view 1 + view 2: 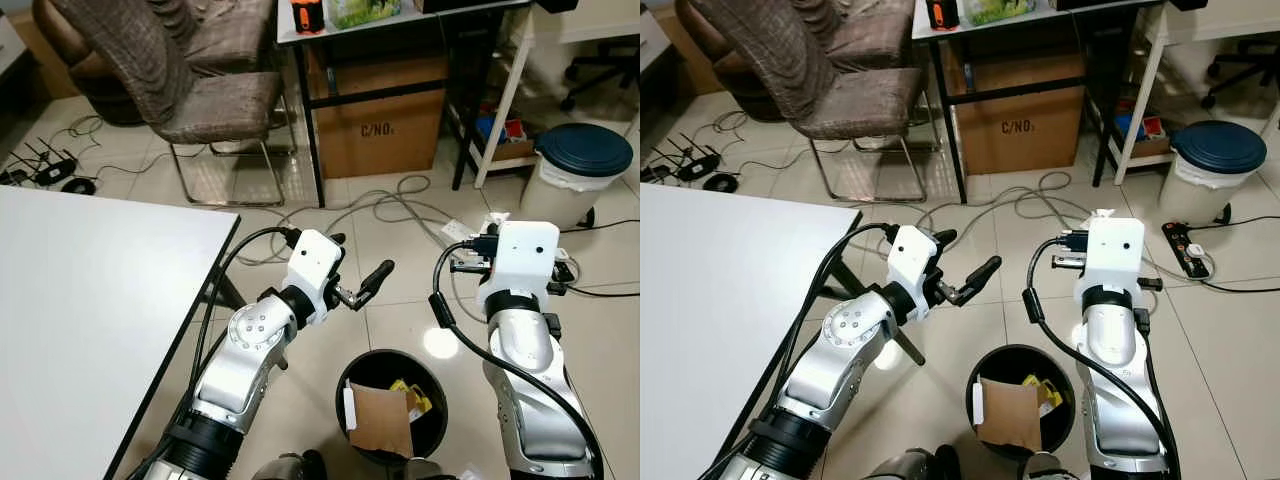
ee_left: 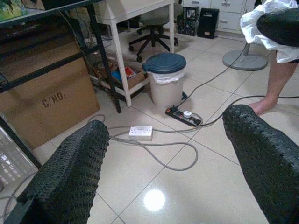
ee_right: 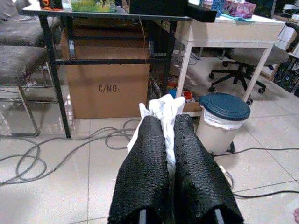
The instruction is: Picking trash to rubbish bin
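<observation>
Pinching a white crumpled tissue [image 3: 161, 112], probably paper, the right gripper [image 3: 169, 140] has its jaws clenched on it above the floor, near the black bin [image 1: 392, 405]; the left gripper [image 2: 163, 163] hangs released.

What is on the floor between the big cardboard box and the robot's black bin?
Grey cables loop over bare tiles between the cardboard box and the black bin, seen in both eye views.

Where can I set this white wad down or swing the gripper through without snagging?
Bare room: the white table top at the robot's left, and the floor tiles between the black bin and the cables. The bin holds cardboard but has room. Crowded: cables and power strip by the lidded bin. The right gripper holds the tissue; left gripper open.
</observation>
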`<state>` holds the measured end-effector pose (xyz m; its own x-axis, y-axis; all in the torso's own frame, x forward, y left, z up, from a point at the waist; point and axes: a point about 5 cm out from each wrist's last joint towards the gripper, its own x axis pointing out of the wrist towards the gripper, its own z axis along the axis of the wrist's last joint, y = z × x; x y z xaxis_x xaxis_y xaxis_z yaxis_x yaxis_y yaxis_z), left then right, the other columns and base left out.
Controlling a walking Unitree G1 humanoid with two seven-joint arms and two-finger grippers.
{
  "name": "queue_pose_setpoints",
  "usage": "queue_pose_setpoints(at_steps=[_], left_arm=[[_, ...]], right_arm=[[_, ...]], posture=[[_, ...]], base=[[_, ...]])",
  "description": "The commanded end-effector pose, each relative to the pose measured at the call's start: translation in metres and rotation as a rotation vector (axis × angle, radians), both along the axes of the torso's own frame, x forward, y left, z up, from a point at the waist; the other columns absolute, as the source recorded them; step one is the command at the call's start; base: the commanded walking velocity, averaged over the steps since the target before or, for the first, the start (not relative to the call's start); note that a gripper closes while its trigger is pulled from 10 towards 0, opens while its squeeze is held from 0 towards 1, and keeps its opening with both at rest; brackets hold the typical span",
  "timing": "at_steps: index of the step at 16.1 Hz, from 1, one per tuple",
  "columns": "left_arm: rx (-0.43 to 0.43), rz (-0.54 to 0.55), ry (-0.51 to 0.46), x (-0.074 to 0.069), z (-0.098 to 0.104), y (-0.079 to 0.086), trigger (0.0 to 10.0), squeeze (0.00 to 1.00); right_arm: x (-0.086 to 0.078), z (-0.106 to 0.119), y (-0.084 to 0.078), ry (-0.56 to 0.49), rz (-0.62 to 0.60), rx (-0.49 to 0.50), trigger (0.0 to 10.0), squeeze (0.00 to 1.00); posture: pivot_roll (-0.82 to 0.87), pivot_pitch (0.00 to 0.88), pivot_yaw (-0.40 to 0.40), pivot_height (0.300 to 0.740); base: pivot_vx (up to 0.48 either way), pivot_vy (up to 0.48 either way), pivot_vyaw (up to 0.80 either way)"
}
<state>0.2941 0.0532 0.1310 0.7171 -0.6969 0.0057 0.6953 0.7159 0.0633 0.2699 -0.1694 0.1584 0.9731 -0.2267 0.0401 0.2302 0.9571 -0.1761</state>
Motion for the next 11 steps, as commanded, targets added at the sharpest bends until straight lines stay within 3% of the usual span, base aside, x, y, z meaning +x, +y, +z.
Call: queue_pose_setpoints(at_steps=[1, 11], left_arm=[[0.002, -0.004, -0.004, -0.0013, 0.0014, 0.0031, 10.0, 0.0], [0.009, -0.021, -0.002, -0.0023, 0.0013, 0.0021, 10.0, 0.0]], right_arm=[[-0.0011, -0.0027, 0.0017, 0.013, 0.004, 0.008, 10.0, 0.0], [-0.001, -0.0045, 0.0025, 0.02, 0.004, 0.015, 10.0, 0.0]], posture=[[-0.15, 0.154, 0.138, 0.74], [-0.15, 0.158, 0.142, 0.74]], base=[[0.0, 0.0, 0.0], [0.0, 0.0, -0.75]])
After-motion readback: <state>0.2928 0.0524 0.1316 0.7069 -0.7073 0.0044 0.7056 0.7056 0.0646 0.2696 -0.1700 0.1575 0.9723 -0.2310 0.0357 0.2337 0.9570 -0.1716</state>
